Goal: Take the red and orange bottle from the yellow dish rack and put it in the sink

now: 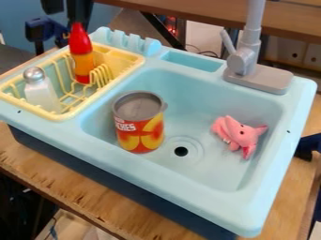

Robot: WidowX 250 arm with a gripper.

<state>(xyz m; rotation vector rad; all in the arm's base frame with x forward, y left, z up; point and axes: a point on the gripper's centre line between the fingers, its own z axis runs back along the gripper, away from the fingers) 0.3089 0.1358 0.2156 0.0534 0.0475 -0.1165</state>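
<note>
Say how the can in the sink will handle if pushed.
The can is upright, so a low push would probably slide rather than tip it. Its smooth-looking side may be slippery. Being cylindrical, it would likely roll if toppled.

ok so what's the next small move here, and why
I'd probably ease in on the red bottle from above: it stands roughly upright in the yellow rack, its narrow tip well above the rim, and the shaker sits apart from it.

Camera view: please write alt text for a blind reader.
Light blue plastic toy sink with a red and yellow can and a pink toy in its basin; at left, a yellow rack holds a red plastic bottle and a silver-topped shaker.
</note>
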